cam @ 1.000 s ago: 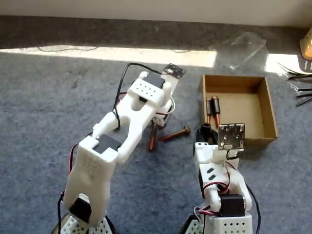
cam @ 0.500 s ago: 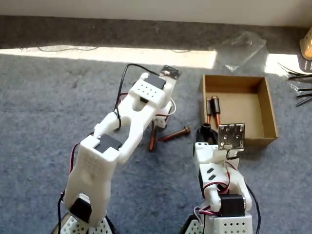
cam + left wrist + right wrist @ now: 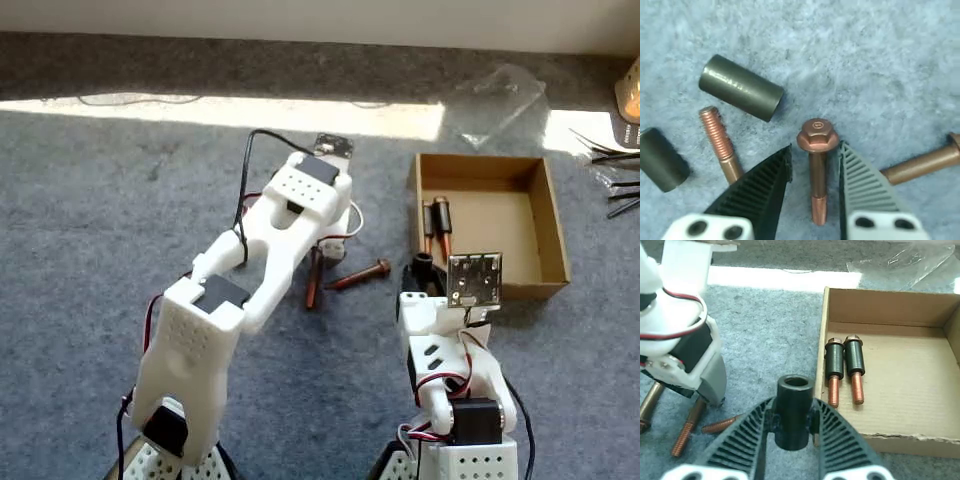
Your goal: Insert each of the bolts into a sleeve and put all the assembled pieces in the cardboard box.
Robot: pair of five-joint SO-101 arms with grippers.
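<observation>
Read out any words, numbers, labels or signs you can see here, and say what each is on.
No readable text anywhere.
Copper-coloured hex-head bolt between the left gripper's open jaws: tiny stamped mark on its head, too small to read.
Black cylindrical sleeve held by the right gripper: plain, unmarked.
Brown cardboard box: plain walls and floor.

**Grey carpet under a strip of sun**

A grey-blue carpet [image 3: 80,250] covers the floor. A bright band of sunlight [image 3: 200,112] runs near its far edge, with a darker strip beyond and what may be a pale wall [image 3: 300,15]. Crumpled clear plastic [image 3: 495,100] lies far right.
</observation>
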